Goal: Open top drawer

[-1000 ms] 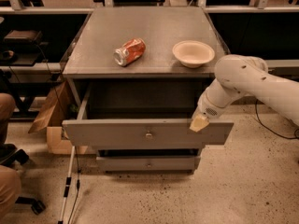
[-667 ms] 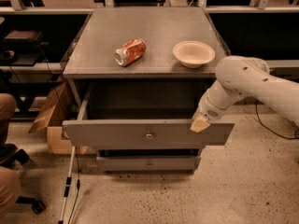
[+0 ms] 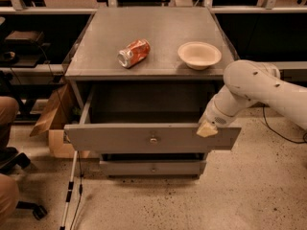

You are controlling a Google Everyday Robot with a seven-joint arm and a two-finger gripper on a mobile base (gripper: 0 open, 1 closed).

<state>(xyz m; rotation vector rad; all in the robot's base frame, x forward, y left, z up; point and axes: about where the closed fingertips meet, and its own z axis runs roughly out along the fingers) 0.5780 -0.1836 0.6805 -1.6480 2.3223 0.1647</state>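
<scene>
The top drawer (image 3: pixel 120 139) is a wide grey drawer with a flat front panel and a small round central knob (image 3: pixel 153 139). It stands pulled far out of the grey cabinet (image 3: pixel 144 42), and its deep box looks empty. My gripper (image 3: pixel 207 128) is at the right end of the drawer's front panel, at its top edge, with the white arm (image 3: pixel 259 87) reaching in from the right. A narrower grey drawer (image 3: pixel 152 167) sits shut below.
A crushed orange can (image 3: pixel 134 53) and a beige bowl (image 3: pixel 199 54) lie on the cabinet top. A cardboard box (image 3: pixel 53 123) and a white cane (image 3: pixel 69 188) are on the floor at the left. A seated person's knees (image 3: pixel 7 114) show at the left edge.
</scene>
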